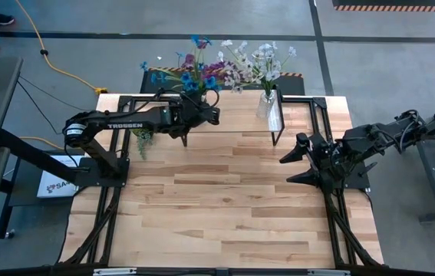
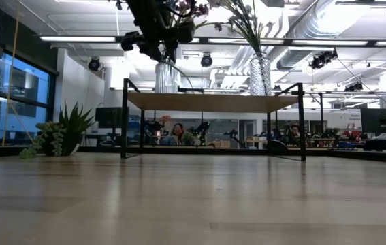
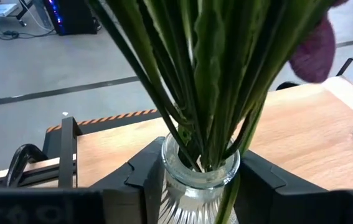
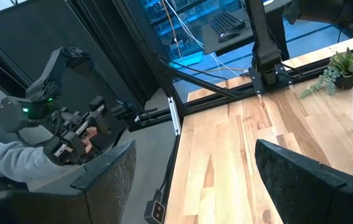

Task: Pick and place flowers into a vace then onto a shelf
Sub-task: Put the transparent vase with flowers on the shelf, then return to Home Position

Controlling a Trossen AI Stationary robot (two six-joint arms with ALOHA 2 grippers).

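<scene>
A clear ribbed glass vase [image 3: 195,193] stands on the shelf [image 2: 213,102] with its base on the plank. It holds purple and blue flowers [image 1: 194,73] on green stems [image 3: 207,93]. My left gripper [image 1: 205,109] reaches in from the table's left and is shut on this vase. A second glass vase [image 1: 268,103] with white and pale pink flowers [image 1: 252,60] stands farther right on the shelf. My right gripper [image 1: 298,162] hangs open over the table's right side, with nothing between its fingers [image 4: 111,174]. My left gripper has the vase's neck [image 3: 167,171], just under the rim, between its two fingers [image 3: 260,183], one on each side. The fingers come from the table's left, slanting slightly down. The vase stands upright with its base [image 2: 167,88] on the shelf top.
A small green potted plant [image 2: 60,136] sits on the table by the shelf's left legs. Black shelf legs [image 1: 275,138] come down onto the table. The near half of the wooden table [image 1: 225,215] is bare. A person's hands on a control device [image 4: 64,137] show beyond the table's edge.
</scene>
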